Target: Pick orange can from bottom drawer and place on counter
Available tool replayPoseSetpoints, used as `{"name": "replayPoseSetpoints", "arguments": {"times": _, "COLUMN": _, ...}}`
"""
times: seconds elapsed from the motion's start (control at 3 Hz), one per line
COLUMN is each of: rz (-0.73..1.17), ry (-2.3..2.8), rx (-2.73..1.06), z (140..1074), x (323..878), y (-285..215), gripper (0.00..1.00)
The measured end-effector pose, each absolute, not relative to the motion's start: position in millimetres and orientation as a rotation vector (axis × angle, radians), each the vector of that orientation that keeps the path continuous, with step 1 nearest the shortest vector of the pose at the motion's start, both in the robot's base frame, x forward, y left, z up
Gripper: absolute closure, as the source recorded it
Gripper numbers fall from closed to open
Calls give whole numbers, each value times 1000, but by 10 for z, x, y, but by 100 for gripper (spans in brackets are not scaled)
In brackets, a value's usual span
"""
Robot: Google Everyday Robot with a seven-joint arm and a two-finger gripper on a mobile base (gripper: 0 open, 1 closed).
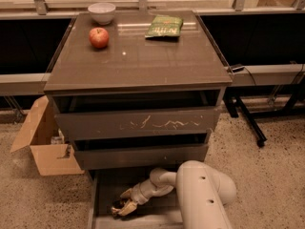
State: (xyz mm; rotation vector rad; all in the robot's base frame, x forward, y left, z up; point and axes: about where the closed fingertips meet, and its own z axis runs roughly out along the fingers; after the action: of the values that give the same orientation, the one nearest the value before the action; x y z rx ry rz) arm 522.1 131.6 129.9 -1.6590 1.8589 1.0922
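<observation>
The bottom drawer (102, 194) is pulled open at floor level under the cabinet. The orange can (116, 207) lies in it as a small dark mottled shape near the front left. My gripper (123, 207) reaches down into the drawer from the right and sits right at the can, touching it. The white arm (202, 197) covers the drawer's right half. The counter (143, 56) is the glossy grey-brown top of the cabinet, well above the gripper.
On the counter stand a red apple (99, 37), a white bowl (102, 12) and a green snack bag (164, 26). The scratched-front drawer (138, 123) and the middle drawer (140, 155) overhang the bottom drawer. A cardboard box (45, 144) stands on the floor at the left.
</observation>
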Motion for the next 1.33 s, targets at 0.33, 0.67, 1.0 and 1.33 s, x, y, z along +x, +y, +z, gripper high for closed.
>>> {"name": "replayPoseSetpoints", "arguments": {"times": 0.33, "rz": 1083, "ry": 1875, "rx": -1656, "z": 1302, "x": 5126, "y": 1333, "gripper": 68}}
{"name": "replayPoseSetpoints", "arguments": {"times": 0.67, "rz": 1115, "ry": 1685, "rx": -1626, "z": 1996, "x": 4939, "y": 1349, "gripper": 98}}
{"name": "replayPoseSetpoints", "arguments": {"times": 1.0, "rz": 1123, "ry": 1492, "rx": -1589, "z": 2703, "x": 4651, "y": 1159, "gripper": 100}}
{"name": "replayPoseSetpoints", "arguments": {"times": 1.33, "rz": 1090, "ry": 1410, "rx": -1516, "z": 3203, "x": 4381, "y": 776, "gripper": 100}}
